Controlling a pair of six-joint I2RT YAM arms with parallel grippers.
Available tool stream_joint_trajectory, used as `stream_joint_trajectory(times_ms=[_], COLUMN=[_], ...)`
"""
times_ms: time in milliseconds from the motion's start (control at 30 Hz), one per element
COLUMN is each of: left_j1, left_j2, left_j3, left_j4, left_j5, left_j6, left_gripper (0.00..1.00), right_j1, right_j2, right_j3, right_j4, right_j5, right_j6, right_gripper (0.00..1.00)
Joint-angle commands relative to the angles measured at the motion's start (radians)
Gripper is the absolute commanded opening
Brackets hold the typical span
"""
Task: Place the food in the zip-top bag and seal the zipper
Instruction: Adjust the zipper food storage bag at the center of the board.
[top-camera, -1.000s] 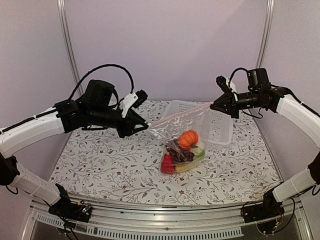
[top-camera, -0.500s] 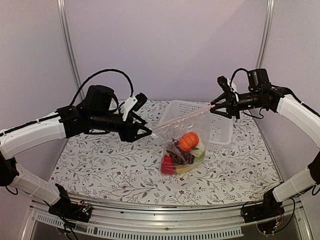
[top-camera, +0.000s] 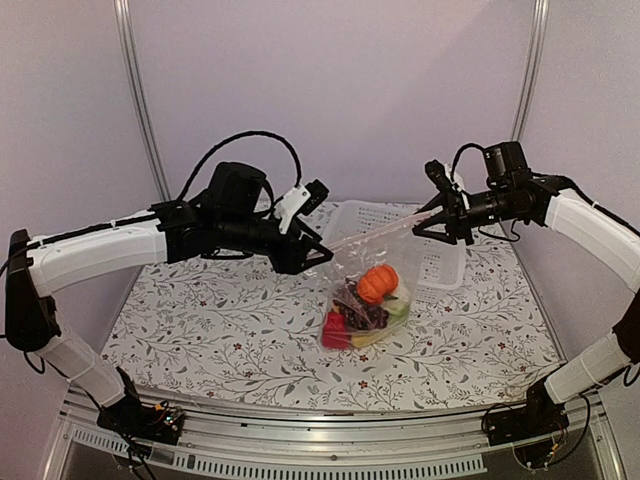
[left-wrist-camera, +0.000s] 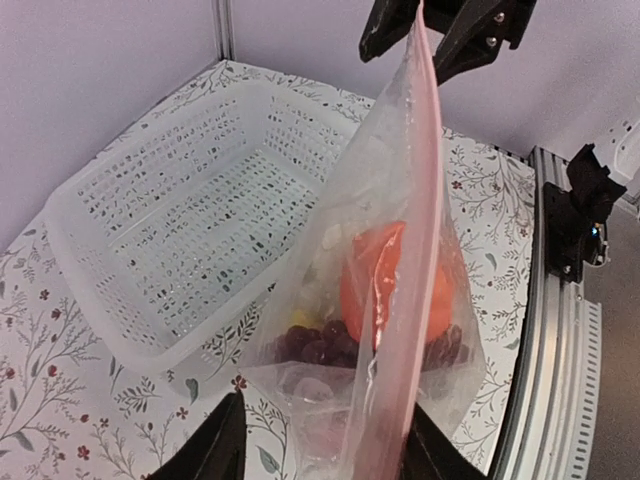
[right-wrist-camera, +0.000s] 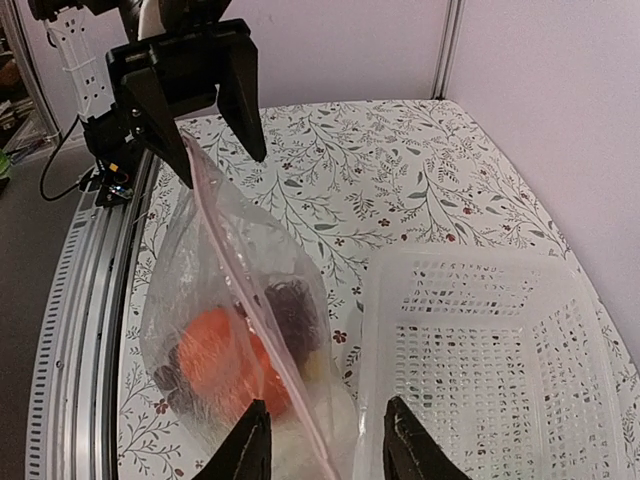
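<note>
Although its mouth edge is lifted, the zip-top bag rests its loaded bottom on the table, just on the near side of the white lattice basket. Inside it you see the orange fruit uppermost, the grape bunch under it, and a red piece and a yellow piece lowest. The zipper runs as a taut pinkish line from left of the basket up across its middle toward its right side. Your left gripper sits at the strip's end left of the basket, fingers parted with the strip between them, close against one. Your right gripper sits at the other end, above the basket, its fingers likewise spread around the strip.
</note>
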Motion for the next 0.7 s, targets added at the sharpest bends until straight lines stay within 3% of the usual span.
stream_joint_trajectory(times_ms=[0,333,433,667], left_j1=[-0.018,-0.032,-0.03,0.063], left_j2=[0.068,0.134,0.134,0.13], left_j3=[0.079,0.192,0.209,0.26], left_j4=[-0.061,-0.166,-0.174,-0.238], left_j5=[-0.047,-0.053,-0.097,-0.275], left_j6=[0.037,0.098,0.108,0.109], left_gripper=[0.45,0.06,0.0,0.0], right_j1=[0.024,0.026,0.025,0.023], right_j2=[0.008,0.028,0.046,0.168], right_j3=[-0.019,-0.009,0.02,0.219], right_j4=[-0.027,-0.009,0.003,-0.072], right_j5=[-0.01,-0.02,-0.014,-0.031], right_j6=[-0.01,0.016,0.026,0.048], right_gripper=[0.37,0.36,0.36,0.42])
